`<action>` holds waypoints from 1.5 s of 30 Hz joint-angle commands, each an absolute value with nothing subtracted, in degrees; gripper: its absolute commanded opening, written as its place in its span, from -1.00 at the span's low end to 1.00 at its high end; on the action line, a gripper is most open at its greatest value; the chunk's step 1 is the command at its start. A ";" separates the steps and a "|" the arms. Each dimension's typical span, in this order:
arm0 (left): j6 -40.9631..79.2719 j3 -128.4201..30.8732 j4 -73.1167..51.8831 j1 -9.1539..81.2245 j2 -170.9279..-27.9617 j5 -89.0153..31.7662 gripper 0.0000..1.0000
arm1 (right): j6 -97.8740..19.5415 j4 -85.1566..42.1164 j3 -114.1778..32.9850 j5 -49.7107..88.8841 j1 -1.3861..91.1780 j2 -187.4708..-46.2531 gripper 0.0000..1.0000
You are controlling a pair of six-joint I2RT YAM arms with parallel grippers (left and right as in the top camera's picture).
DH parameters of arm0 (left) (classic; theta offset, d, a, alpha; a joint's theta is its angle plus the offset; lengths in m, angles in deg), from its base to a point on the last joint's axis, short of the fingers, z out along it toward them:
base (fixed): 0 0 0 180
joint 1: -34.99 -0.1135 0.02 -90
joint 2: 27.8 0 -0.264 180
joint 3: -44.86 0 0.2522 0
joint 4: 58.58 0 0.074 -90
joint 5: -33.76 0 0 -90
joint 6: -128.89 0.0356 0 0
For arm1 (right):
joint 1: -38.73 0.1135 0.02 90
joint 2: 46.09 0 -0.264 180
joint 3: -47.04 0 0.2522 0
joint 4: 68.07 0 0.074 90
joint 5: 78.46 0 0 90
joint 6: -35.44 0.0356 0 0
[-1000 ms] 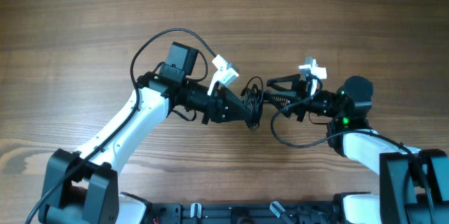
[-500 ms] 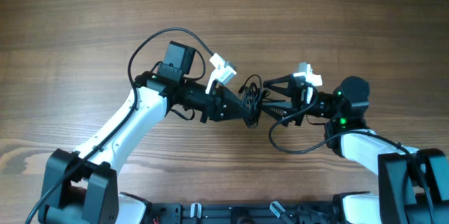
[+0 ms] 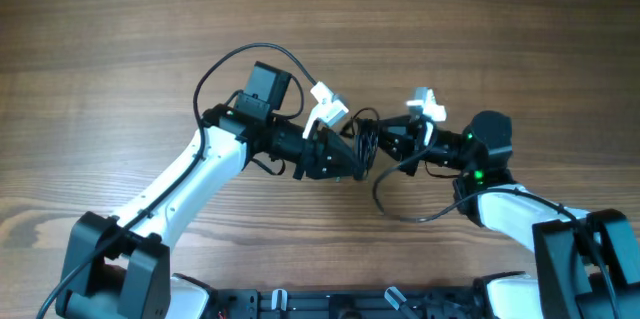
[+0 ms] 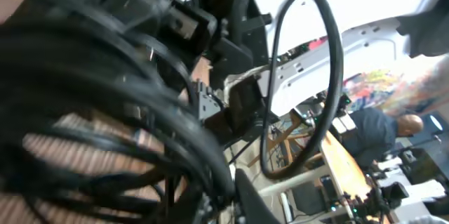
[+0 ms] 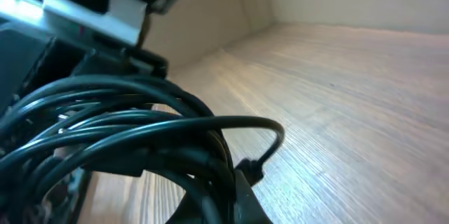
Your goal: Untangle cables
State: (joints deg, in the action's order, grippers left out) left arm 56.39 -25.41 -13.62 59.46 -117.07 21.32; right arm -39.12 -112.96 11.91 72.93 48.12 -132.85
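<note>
The cables (image 3: 366, 142) are a small coil of thin black cords held off the wooden table (image 3: 150, 19) between the two arms, at the middle of the overhead view. My left gripper (image 3: 356, 162) reaches in from the left and is shut on the coil's lower part. From the right, my right gripper (image 3: 388, 143) is shut on the coil's other side. In the left wrist view the cords (image 4: 105, 90) fill the left part of the frame, blurred, and run into the jaws (image 4: 224, 199). The right wrist view shows the looped cords (image 5: 119, 122) pinched at the fingers (image 5: 242, 196), one small plug end (image 5: 249, 168) sticking out.
A thicker black wire (image 3: 400, 209) loops through the air beside the right arm, and another (image 3: 250, 54) arcs over the left arm's camera. Bare wood lies all around the two arms. The arm bases (image 3: 330, 304) sit at the near edge.
My right gripper moved left onto the coil and went from open to shut on it. The left arm shifted slightly right with the coil.
</note>
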 commanded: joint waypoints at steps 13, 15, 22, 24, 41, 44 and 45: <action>36.17 -25.36 -18.91 53.88 -117.03 3.96 0.99 | 21.33 -99.34 11.22 67.18 39.51 -132.54 -0.91; 23.01 -25.36 -20.51 53.88 -117.03 -8.08 1.00 | 24.77 -90.99 11.22 66.26 39.51 -132.54 -0.91; 16.15 -25.36 -27.37 56.96 -117.03 -12.82 1.00 | 24.66 -81.20 11.22 62.92 39.51 -132.54 -0.91; 16.56 -25.36 -28.86 59.04 -117.03 -12.82 1.00 | 23.83 -81.24 11.22 62.24 39.51 -132.54 -0.92; 11.32 -25.36 -35.54 73.40 -117.38 -44.30 1.00 | 15.85 -81.22 11.22 65.58 39.51 -132.54 -0.92; 11.17 -25.36 -37.56 73.51 -118.45 -44.12 1.00 | 15.67 -81.22 11.22 65.63 39.84 -132.54 -0.91; 10.84 -25.36 -38.10 73.51 -119.19 -44.12 1.00 | 15.69 -81.24 11.22 65.65 40.34 -132.54 -0.91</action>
